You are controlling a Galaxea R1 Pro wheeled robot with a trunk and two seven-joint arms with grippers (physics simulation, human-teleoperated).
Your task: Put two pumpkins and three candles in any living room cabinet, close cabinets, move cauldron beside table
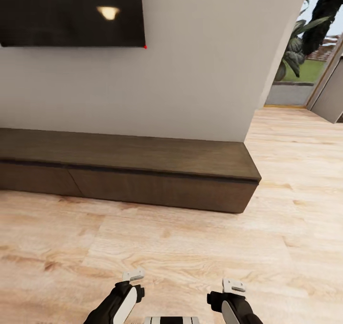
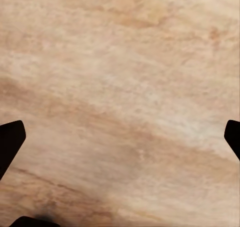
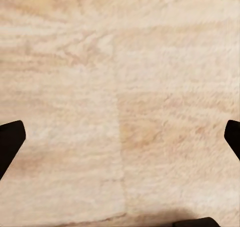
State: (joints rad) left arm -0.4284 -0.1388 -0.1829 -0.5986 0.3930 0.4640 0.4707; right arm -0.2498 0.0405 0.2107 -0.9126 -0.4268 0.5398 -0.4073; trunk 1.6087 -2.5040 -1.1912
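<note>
Dark-brown long low wooden cabinet [image 1: 128, 171] against white wall, drawer fronts flush. Left gripper [image 1: 135, 277] and right gripper [image 1: 232, 286] hang low before cabinet, fingers spread wide, empty, likely tucked for travel.

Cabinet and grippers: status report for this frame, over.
Left gripper and right gripper open, empty, fingers wide over the wood floor. Cabinet ahead, drawer fronts flush. Nothing between robot and cabinet.
</note>
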